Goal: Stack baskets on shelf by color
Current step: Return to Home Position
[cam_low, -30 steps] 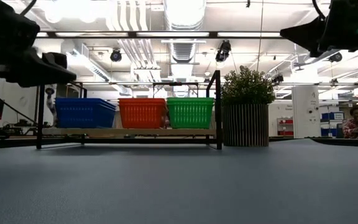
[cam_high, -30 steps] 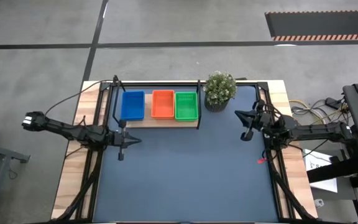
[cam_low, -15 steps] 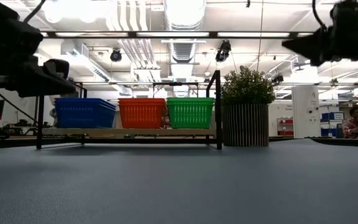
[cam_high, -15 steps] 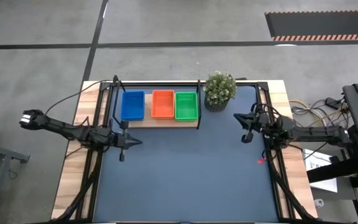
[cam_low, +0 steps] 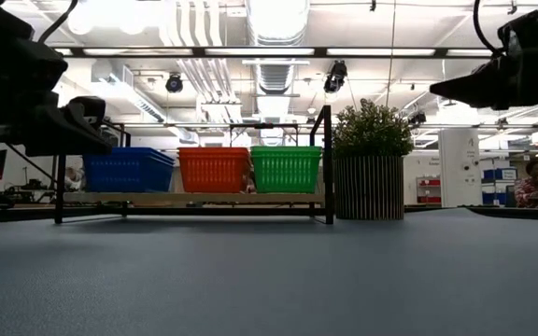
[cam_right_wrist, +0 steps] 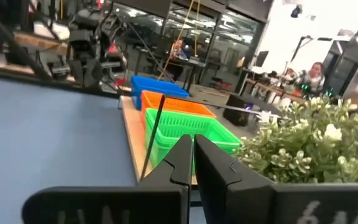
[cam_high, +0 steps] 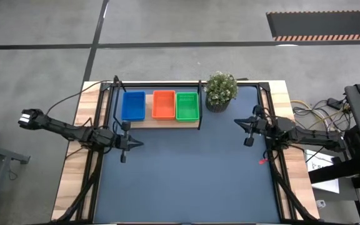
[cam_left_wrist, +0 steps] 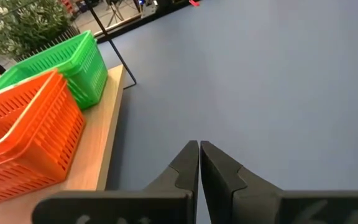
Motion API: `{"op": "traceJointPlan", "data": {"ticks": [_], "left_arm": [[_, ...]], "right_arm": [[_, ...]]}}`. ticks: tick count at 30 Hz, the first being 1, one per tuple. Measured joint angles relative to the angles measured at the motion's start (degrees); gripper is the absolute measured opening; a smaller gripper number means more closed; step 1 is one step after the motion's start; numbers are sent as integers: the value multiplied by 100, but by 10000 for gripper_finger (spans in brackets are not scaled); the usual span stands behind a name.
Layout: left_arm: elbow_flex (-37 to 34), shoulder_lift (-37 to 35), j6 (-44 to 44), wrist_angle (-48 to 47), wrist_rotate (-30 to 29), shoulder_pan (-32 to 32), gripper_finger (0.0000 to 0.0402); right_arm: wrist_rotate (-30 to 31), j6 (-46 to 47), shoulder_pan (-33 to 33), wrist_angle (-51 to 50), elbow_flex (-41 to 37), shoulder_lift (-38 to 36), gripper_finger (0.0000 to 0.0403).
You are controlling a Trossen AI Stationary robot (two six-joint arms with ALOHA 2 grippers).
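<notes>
The blue baskets (cam_high: 133, 105), red-orange baskets (cam_high: 164, 105) and green baskets (cam_high: 187, 105) stand side by side, bottoms on the wooden board of the shelf (cam_high: 158, 120) at the table's far edge. In the low view they show as blue (cam_low: 127, 169), red-orange (cam_low: 213, 169) and green (cam_low: 286, 169). My left gripper (cam_high: 136, 143) hovers shut above the table, near the shelf's left end, and holds nothing (cam_left_wrist: 199, 144). My right gripper (cam_high: 239, 122) hovers shut on the table's right side, near the plant, also holding nothing (cam_right_wrist: 191, 140).
A potted green plant (cam_high: 220, 90) stands just right of the shelf, close to my right gripper. The black frame post (cam_low: 328, 163) rises at the shelf's right end. The blue-grey tabletop (cam_high: 192, 181) stretches bare in front of the shelf. People sit in the room beyond.
My right gripper has sunk lower. My left gripper has sunk lower over the table near the shelf's left end. Both stay shut. The baskets have kept still.
</notes>
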Motion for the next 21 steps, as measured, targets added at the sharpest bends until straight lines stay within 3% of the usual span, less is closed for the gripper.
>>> {"op": "traceJointPlan", "data": {"ticks": [12,21], "left_arm": [[0,303,0,2,0,0,0],[-2,567,0,11,0,1,0]], "right_arm": [[-41,731,-7,-23,-3,131,9],[-95,-55,-24,2,-5,930,9]]}}
